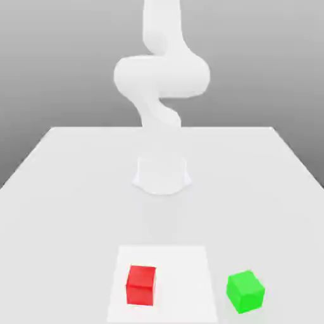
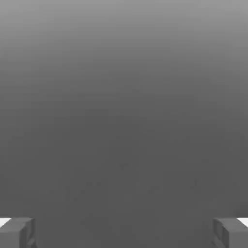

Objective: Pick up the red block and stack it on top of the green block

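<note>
The white arm [image 1: 162, 76] rises bent above its base [image 1: 162, 176], its fingers [image 2: 30, 232] spread wide apart.

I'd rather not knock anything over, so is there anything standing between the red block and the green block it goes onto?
Nothing visible stands between the red block and the green block; only flat surface separates them.
</note>
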